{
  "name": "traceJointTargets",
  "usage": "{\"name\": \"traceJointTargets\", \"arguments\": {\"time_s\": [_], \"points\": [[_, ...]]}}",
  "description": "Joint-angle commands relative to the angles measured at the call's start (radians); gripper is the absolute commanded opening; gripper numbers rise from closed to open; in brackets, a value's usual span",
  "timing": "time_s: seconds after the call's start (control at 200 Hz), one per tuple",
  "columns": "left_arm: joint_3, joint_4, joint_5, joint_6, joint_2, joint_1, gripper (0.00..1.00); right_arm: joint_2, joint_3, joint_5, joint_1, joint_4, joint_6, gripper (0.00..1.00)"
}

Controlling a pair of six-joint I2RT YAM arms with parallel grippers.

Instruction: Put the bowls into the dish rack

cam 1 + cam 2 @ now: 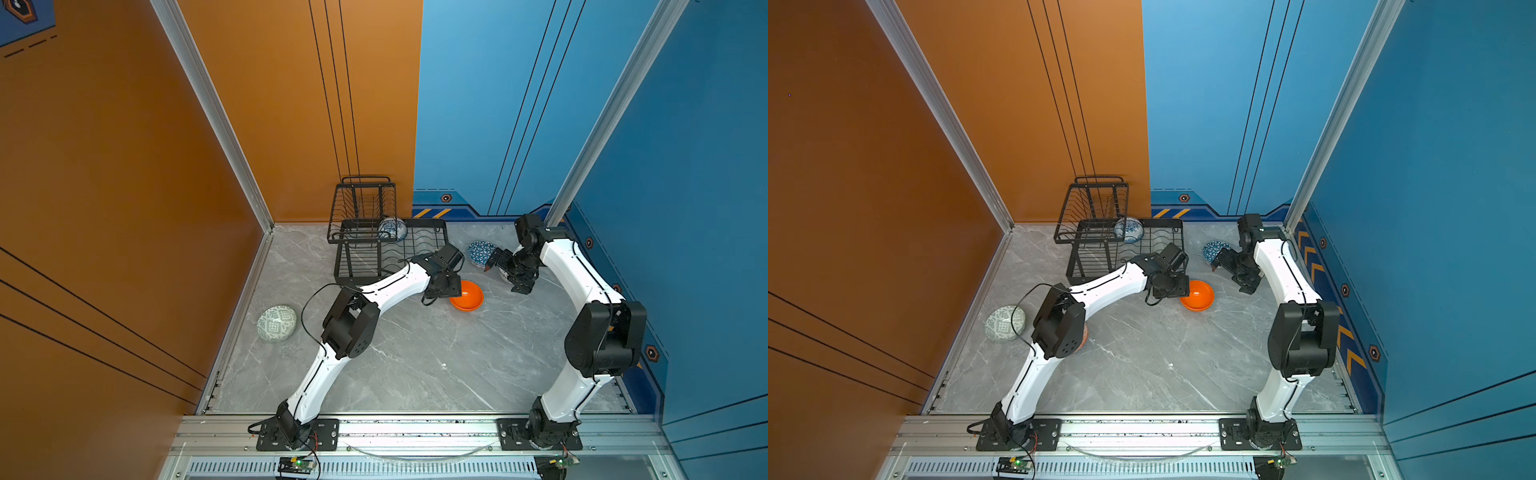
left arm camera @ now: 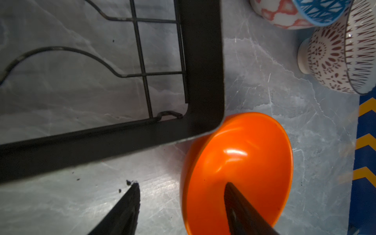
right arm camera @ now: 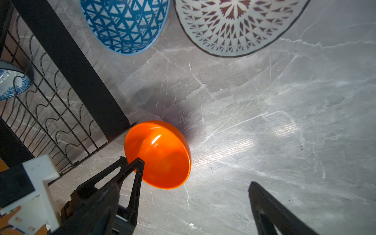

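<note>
One blue-white floral bowl (image 1: 392, 228) sits in the dish rack (image 1: 361, 257).

A grey surface (image 1: 415, 365) with pale marble veining carries a black wire dish rack (image 3: 77, 67). The orange bowl (image 3: 162, 154) is plain and glossy. The floral bowl (image 1: 392, 228) is blue on white. The triangle bowl (image 3: 126, 24) is blue with white triangles. The petal bowl (image 3: 240, 24) is white with dark red-brown darts. The geometric bowl (image 2: 278, 14) is white with orange-red patches. The green bowl (image 1: 277, 323) is pale with darker green square motifs.
</note>
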Motion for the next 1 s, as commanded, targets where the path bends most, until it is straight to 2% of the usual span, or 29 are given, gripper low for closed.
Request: {"name": "traceJointTargets", "arguments": {"time_s": [0.0, 0.255, 0.425, 0.606, 0.816, 0.996], "points": [[0.051, -0.043, 0.000, -0.004, 0.037, -0.009, 0.60, -0.044, -0.030, -0.022, -0.021, 0.015, -0.007, 1.00], [0.074, -0.067, 0.014, 0.002, 0.056, -0.009, 0.35, -0.041, -0.052, -0.046, -0.046, 0.043, 0.013, 1.00], [0.074, -0.067, 0.025, 0.009, 0.052, -0.004, 0.14, -0.034, -0.047, -0.061, -0.043, 0.058, 0.035, 1.00], [0.075, -0.067, 0.029, 0.014, 0.043, 0.000, 0.00, -0.030, -0.040, -0.084, -0.038, 0.070, 0.045, 1.00], [0.085, -0.072, 0.015, 0.034, 0.023, 0.003, 0.00, -0.025, 0.002, -0.098, -0.032, 0.069, 0.077, 1.00], [0.103, -0.073, -0.071, 0.062, -0.041, 0.016, 0.00, -0.033, 0.066, -0.126, -0.034, 0.062, 0.139, 1.00]]}}
